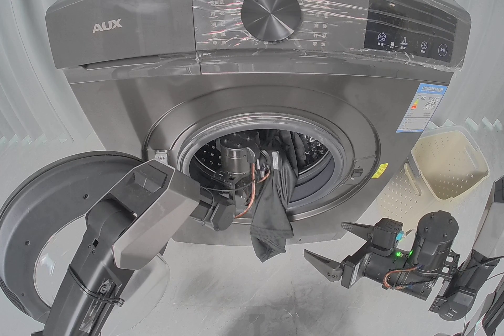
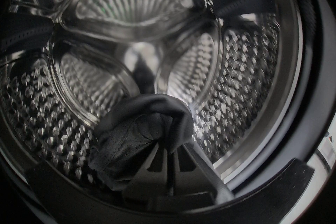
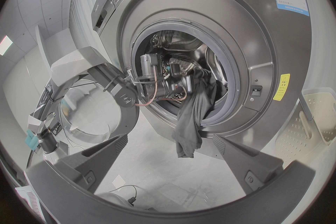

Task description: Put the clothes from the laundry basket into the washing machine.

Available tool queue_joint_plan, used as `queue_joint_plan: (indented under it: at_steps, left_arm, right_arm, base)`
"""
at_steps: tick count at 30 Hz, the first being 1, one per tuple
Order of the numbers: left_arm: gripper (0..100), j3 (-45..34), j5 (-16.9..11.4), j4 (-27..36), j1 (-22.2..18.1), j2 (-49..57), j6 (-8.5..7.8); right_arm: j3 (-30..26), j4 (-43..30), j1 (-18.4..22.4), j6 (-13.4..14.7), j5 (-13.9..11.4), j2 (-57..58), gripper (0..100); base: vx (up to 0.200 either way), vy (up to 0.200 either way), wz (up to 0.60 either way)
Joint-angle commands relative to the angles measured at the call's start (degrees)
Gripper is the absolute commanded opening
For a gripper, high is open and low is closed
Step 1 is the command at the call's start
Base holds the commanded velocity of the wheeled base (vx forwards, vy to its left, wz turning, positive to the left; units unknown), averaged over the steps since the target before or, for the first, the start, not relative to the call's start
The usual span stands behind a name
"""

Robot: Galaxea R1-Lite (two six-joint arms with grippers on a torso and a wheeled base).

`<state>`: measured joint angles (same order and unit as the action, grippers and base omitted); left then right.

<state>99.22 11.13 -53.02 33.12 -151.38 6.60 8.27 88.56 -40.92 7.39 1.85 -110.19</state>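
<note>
Jaws of the right gripper (image 1: 328, 240), lower right of the head view, are held wide apart, empty. Beyond, the dark garment (image 1: 270, 206) is draped over the door rim at centre frame, its tail hanging outside the washing machine (image 1: 131, 106). The upper end looks pinched in the left gripper (image 2: 173, 156) inside the drum (image 2: 133, 11), though the tips are hidden by cloth. The garment should be carried deeper before release, so the limp, thin tail is dragged in.
</note>
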Motion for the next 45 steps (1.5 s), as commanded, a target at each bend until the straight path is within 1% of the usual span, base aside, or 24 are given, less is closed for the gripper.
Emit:
queue_joint_plan:
  at_steps: [1,5,6,8,11,14,15,16,17,20,22,27,32,33,34,40,42,43,45]
  left_arm:
    - [0,10.8,1.9,0.0,-2.8,-4.3,0.0]
    - [0,10.6,1.9,-0.1,-3.0,-4.1,0.0]
    - [100,9.9,1.9,-0.3,-2.8,-3.8,0.35]
    - [100,9.3,1.9,-0.2,-2.4,-3.7,0.61]
    - [100,2.6,1.9,-0.3,-1.3,-1.2,0.7]
    - [100,-7.5,1.3,0.5,0.5,3.5,0.61]
    - [100,-8.3,1.2,0.7,0.6,3.7,0.61]
    - [100,-12.6,1.0,1.7,1.2,5.6,0.44]
    - [100,-14.1,0.9,2.0,1.4,6.2,0.35]
    - [100,-19.6,-0.6,1.6,2.6,7.7,0.0]
    - [100,-20.6,-0.8,1.4,3.0,7.7,-0.18]
    - [100,-21.1,-0.9,1.4,2.9,6.7,-1.76]
    - [100,-20.9,-1.0,1.7,2.7,5.0,-1.76]
    - [0,-21.0,-1.5,1.8,2.4,4.4,-1.85]
    - [0,-20.8,-2.0,1.8,2.3,4.3,-1.85]
    - [0,-17.5,-2.3,1.3,1.7,4.4,-1.23]
    - [0,-14.4,-2.2,1.2,1.2,4.5,-0.88]
    - [0,-14.1,-2.2,1.2,1.2,4.4,-0.88]
    - [0,-7.8,-1.3,1.9,-0.9,3.7,-0.62]
  right_arm:
    - [0.0,0.0,0.2,0.0,0.0,0.0,100]
    - [0.0,0.0,0.2,0.0,0.0,-0.1,100]
    - [0.0,0.0,0.1,0.0,0.0,-0.1,100]
    - [0.0,0.0,0.1,0.0,0.0,-0.1,100]
    - [0.0,0.0,0.2,0.0,0.0,0.0,100]
    - [0.0,0.0,0.1,0.0,0.0,-0.1,100]
    - [0.0,-0.1,0.1,0.0,0.0,0.0,100]
    - [0.0,0.0,0.1,0.0,0.0,0.0,100]
    - [0.0,0.0,0.1,0.0,0.0,-0.1,100]
    - [0.0,0.0,-0.1,0.0,0.0,-0.1,100]
    - [0.0,0.0,-0.2,0.0,0.0,-0.1,100]
    - [0.0,0.0,-0.2,0.0,0.0,0.0,100]
    - [0.0,0.0,-0.1,0.1,0.0,0.0,100]
    - [0.0,0.0,0.0,0.0,0.0,0.0,100]
    - [0.0,0.0,0.0,0.0,0.0,0.0,100]
    - [0.0,0.0,0.0,0.0,0.0,0.0,100]
    - [0.1,0.0,-0.1,0.0,0.0,0.0,100]
    - [0.1,0.0,-0.1,0.0,0.0,0.0,100]
    - [0.1,0.0,-0.1,0.0,0.0,0.1,100]
  base:
    - [0.0,0.0,0.0]
    - [0.0,0.0,0.0]
    - [0.0,0.0,0.0]
    - [0.0,0.0,0.0]
    - [0.0,0.0,0.0]
    - [0.0,0.0,0.0]
    - [0.0,0.0,0.0]
    - [0.0,0.0,0.0]
    - [0.0,0.0,0.0]
    - [0.0,0.0,0.0]
    - [0.0,0.0,0.0]
    - [0.0,0.0,0.0]
    - [0.0,0.0,0.0]
    - [0.0,0.0,0.0]
    - [0.0,0.0,0.0]
    - [0.0,0.0,0.0]
    - [0.0,0.0,0.0]
    - [0.0,0.0,0.0]
    - [0.0,0.0,0.0]
